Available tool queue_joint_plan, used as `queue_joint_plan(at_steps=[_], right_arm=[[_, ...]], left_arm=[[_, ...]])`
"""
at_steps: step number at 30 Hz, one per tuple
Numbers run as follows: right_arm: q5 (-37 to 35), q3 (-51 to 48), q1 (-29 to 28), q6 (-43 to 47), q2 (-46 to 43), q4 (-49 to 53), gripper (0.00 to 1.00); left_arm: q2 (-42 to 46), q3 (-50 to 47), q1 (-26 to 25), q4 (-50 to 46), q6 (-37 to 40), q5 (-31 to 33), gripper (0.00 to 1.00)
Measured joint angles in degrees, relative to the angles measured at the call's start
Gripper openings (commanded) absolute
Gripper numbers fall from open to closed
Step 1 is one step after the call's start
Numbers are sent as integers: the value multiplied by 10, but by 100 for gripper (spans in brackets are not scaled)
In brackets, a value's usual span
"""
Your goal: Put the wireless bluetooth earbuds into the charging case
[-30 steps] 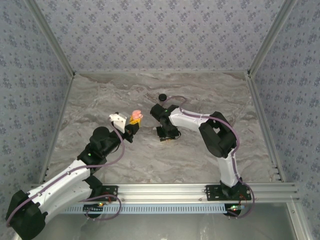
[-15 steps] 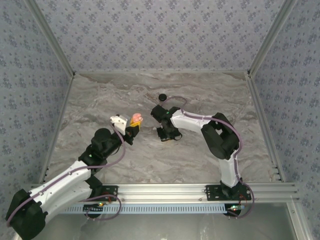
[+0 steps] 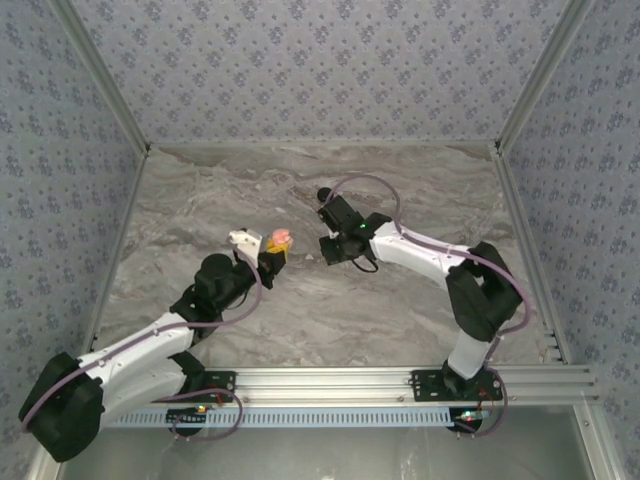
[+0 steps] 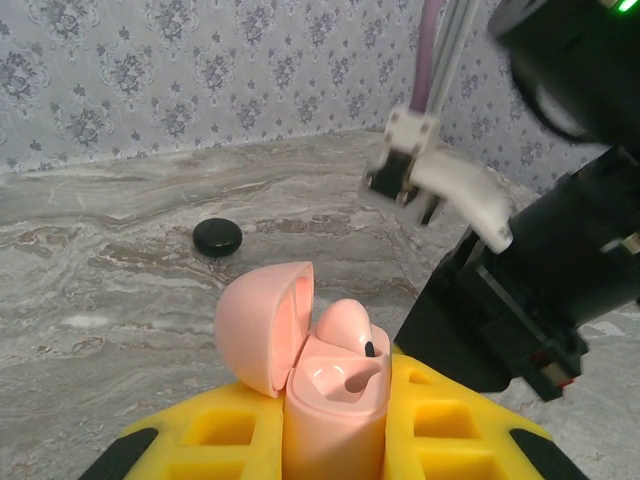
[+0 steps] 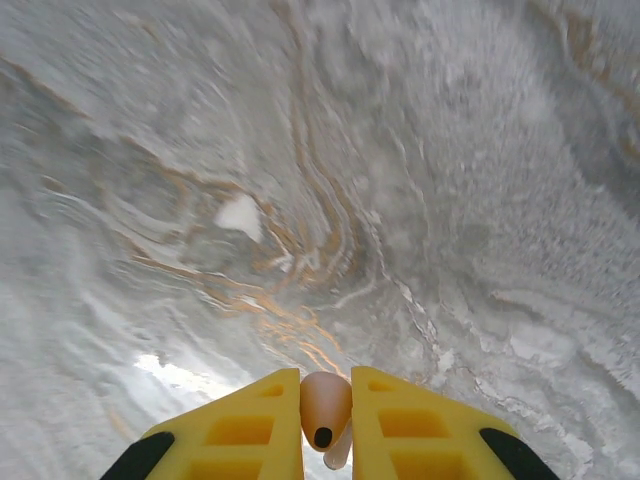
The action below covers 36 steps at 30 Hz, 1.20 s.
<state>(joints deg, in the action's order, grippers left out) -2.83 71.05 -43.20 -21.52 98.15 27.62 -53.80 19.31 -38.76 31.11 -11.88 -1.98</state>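
We see the salmon-pink charging case [image 4: 335, 410] upright between the left fingers [image 4: 440, 425], its lid [image 4: 262, 325] hinged open to the left. One pink earbud [image 4: 345, 325] sits inside; the other earbud [image 5: 326, 405], pink with a black dot, is pinched between the right fingers [image 5: 245, 425]

Open marble table [image 3: 200, 200], black puck [image 4: 218, 237] at back

The left arm [image 3: 130, 352], at 7 o'clock, and the right arm [image 3: 420, 250], at 4 o'clock, are showing white links and black joints. Lilac cables [image 3: 362, 179] are looping along both. Pocketed yellow fingers [image 5: 240, 430] are tipping each.
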Motion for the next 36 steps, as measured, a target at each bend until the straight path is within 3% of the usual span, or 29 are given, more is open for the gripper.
queue_joint_plan(at_steps=[13,36], right_arm=[[46,3,0,30,-126,-43,16],[105,54,-38,62,-143,-88,17]], left_arm=[[-90,0,0,110,-43,-22,5],[-139,20,-11,199,-73,-41,5]])
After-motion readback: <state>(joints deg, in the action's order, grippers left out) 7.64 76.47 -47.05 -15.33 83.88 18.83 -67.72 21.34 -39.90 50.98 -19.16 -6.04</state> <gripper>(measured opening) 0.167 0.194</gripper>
